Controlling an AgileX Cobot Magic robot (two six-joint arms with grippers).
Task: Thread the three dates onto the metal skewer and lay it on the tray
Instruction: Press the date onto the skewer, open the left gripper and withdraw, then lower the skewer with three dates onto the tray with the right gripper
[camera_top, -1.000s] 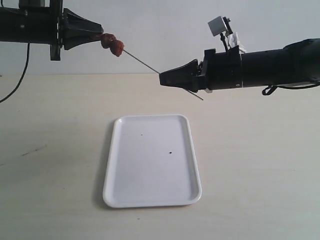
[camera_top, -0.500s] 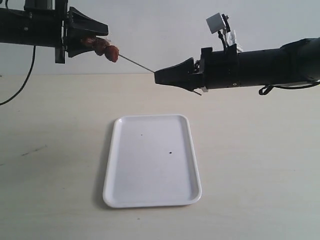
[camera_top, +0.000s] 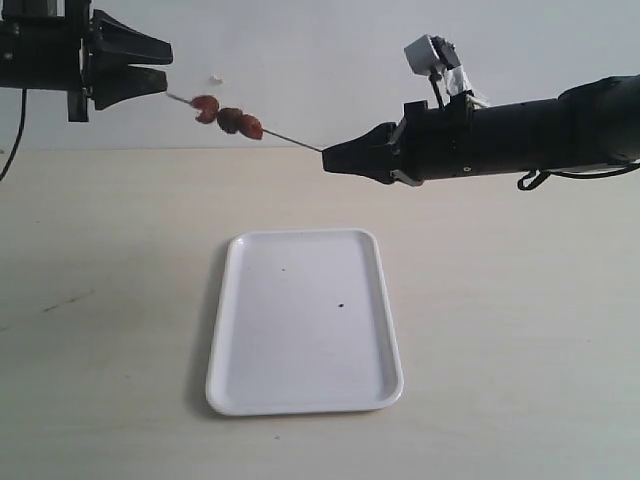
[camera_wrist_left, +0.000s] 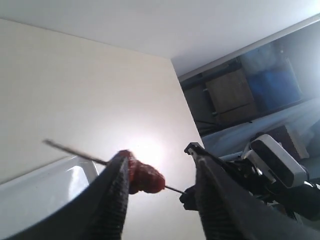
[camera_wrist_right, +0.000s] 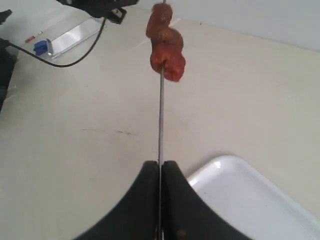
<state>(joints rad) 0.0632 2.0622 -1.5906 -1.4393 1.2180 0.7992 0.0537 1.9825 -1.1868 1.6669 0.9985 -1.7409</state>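
Three red-brown dates (camera_top: 228, 117) sit threaded on the thin metal skewer (camera_top: 290, 139), which hangs in the air above the table. My right gripper (camera_top: 326, 158) is shut on the skewer's near end (camera_wrist_right: 161, 125), with the dates (camera_wrist_right: 165, 42) further out along the rod. My left gripper (camera_top: 166, 68) stands open at the upper left, apart from the dates, with the skewer's free tip just short of it. In the left wrist view the dates (camera_wrist_left: 147, 177) show beyond its spread fingers (camera_wrist_left: 117, 195). The white tray (camera_top: 305, 320) lies flat below.
A black cable (camera_wrist_right: 70, 57) hangs from the left arm, and a small blue and white object (camera_wrist_right: 47, 46) lies on the table far off in the right wrist view. A small white scrap (camera_top: 215, 78) shows against the wall near the left gripper.
The left gripper has opened, let go of the dates and drawn back to the left. The dates now hang on the skewer alone, and the skewer has levelled out in the right gripper.
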